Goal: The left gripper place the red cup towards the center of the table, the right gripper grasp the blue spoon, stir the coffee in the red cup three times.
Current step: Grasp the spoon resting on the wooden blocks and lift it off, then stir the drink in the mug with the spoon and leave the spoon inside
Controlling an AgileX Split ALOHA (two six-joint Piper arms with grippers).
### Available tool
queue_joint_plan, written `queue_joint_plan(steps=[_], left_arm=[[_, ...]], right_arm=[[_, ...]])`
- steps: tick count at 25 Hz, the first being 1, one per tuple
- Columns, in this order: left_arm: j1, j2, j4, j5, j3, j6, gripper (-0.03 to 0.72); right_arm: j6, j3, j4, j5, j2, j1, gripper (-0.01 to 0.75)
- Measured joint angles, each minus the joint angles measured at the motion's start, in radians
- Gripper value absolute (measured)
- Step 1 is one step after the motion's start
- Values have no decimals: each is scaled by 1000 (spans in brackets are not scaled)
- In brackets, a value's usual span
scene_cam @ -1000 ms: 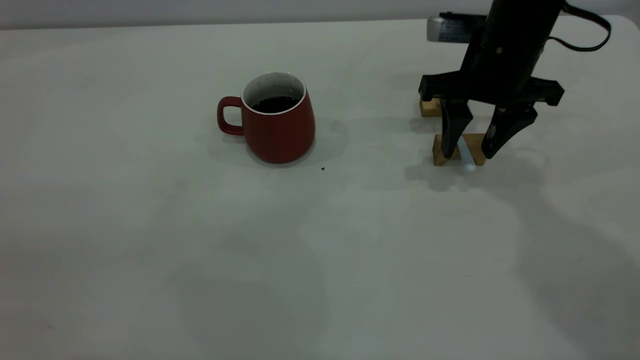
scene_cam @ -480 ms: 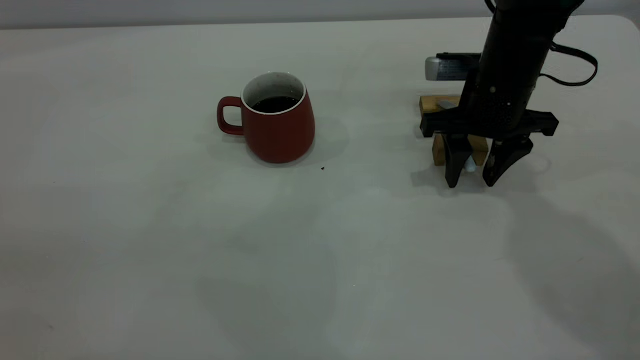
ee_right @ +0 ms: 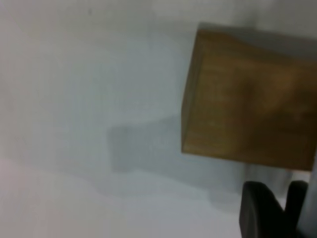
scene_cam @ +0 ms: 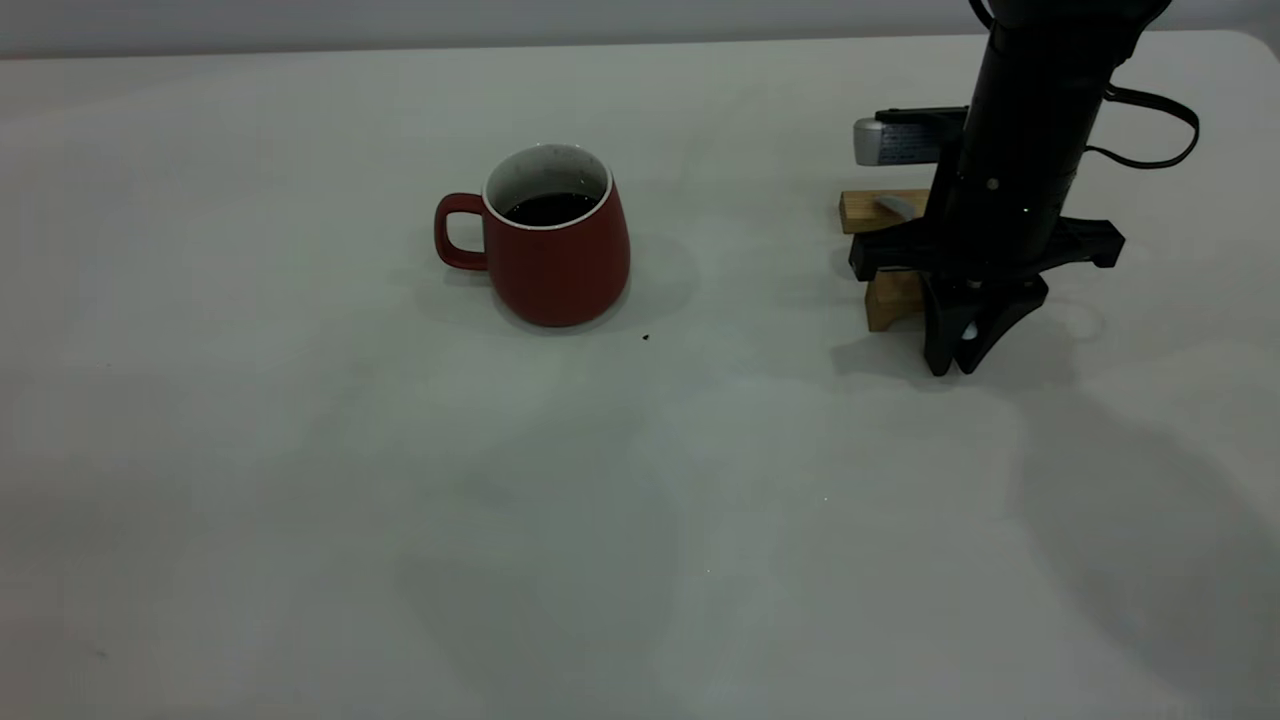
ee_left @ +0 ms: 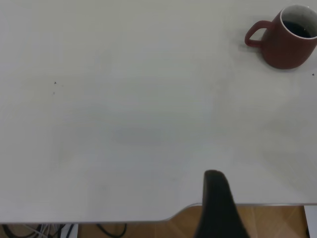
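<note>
The red cup (scene_cam: pixel 555 250) stands upright left of the table's (scene_cam: pixel 300 480) middle, handle pointing left, with dark coffee (scene_cam: pixel 548 208) inside. It also shows far off in the left wrist view, as the cup (ee_left: pixel 287 42). The blue spoon (scene_cam: pixel 897 205) lies across two wooden blocks at the right, its metal bowl on the far block. My right gripper (scene_cam: pixel 955 352) points straight down just in front of the near block, shut on the spoon's pale handle end. In the right wrist view the gripper (ee_right: pixel 280 196) hangs beside the block. My left gripper (ee_left: pixel 218 208) is parked over a table edge, well away from the cup.
Two tan wooden blocks carry the spoon: the far block (scene_cam: pixel 875 210) and the near block (scene_cam: pixel 890 300), which also shows as the block (ee_right: pixel 247 99). A dark speck (scene_cam: pixel 645 337) lies right of the cup. Wide bare tabletop separates cup and blocks.
The right gripper came down over the spoon's handle end, then its fingers closed from wide apart onto the handle. Cup and blocks have not moved.
</note>
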Motion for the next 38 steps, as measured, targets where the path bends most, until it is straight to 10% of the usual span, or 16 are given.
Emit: queue_joint_plan(steps=[8,27,38], left_arm=[[0,0,0,0,0,0,551],[0,0,0,0,0,0,551],[0,0,0,0,0,0,551]], right_arm=[[-16,0,144,132,-177,0,119],[-415,0,1515,324,-109,112,119],[290,0,1598,460,-108,119,119]])
